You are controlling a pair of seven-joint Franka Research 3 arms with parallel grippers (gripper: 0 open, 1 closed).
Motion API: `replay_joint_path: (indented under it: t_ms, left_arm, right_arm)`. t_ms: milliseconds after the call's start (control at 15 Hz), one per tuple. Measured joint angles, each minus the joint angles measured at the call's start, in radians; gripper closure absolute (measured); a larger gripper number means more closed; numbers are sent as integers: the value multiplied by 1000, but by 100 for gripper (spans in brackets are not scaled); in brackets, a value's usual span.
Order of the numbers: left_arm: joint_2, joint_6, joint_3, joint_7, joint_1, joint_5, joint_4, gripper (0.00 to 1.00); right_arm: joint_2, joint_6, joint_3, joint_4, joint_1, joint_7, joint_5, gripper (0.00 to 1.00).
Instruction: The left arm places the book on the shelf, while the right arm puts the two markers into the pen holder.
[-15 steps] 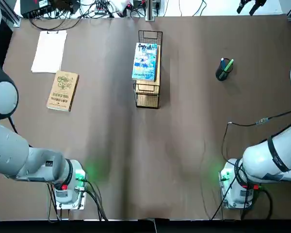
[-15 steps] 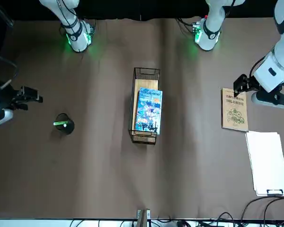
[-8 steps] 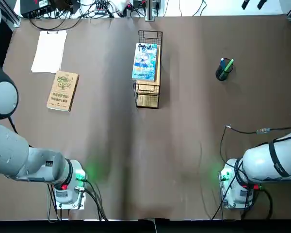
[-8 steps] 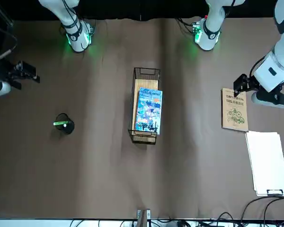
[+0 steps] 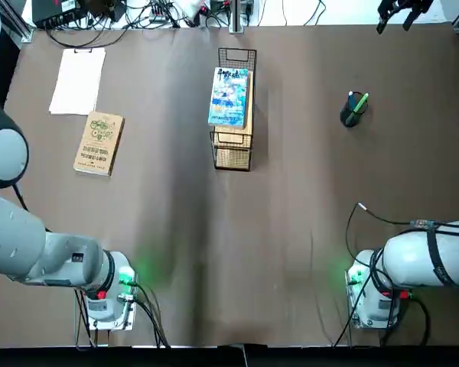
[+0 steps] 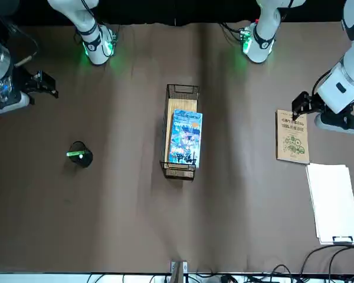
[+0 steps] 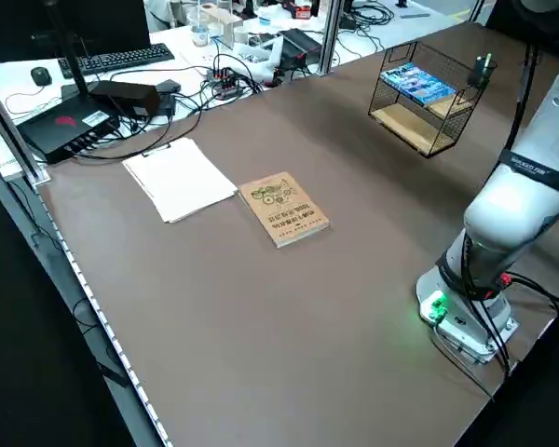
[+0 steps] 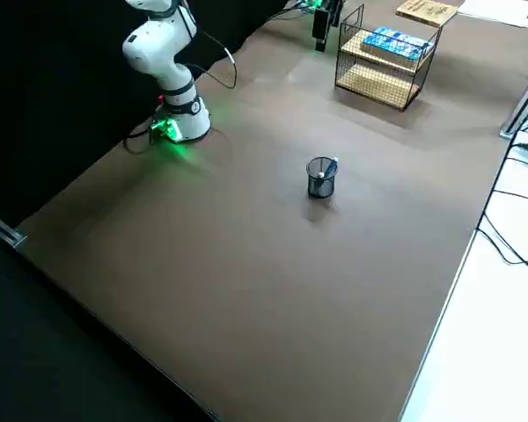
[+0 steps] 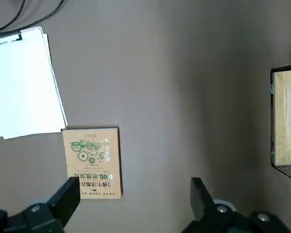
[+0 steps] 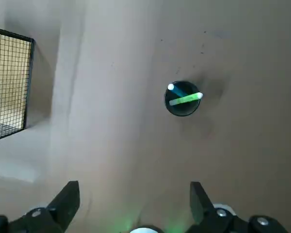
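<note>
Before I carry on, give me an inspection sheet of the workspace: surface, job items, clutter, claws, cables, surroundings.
Surface: brown tabletop; spills, nothing seen.
Book: blue-and-white book lies on the wooden board of the mesh shelf.
Markers: blue marker and green marker both in the pen holder.
Clutter: kraft-cover book beside white paper.
Left claw: open, empty, above the table by the kraft-cover book.
Right claw: open, empty, raised away from the pen holder.
Cables: black cables at both arm bases.
Surroundings: monitor, keyboard and wiring on a white desk; people, nothing seen.
</note>
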Motion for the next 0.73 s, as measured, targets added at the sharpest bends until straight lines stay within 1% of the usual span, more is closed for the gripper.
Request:
replay_joint_path:
  t_ms: [400,733]
  left_arm:
    - [0,0,1,0,0,0,0,0]
    - [0,0,1,0,0,0,1,0]
  right_arm:
    - [-20,-49,-6,-6,0,2,-26,0]
    - [-21,-33,-3,-6,0,11,-42,0]
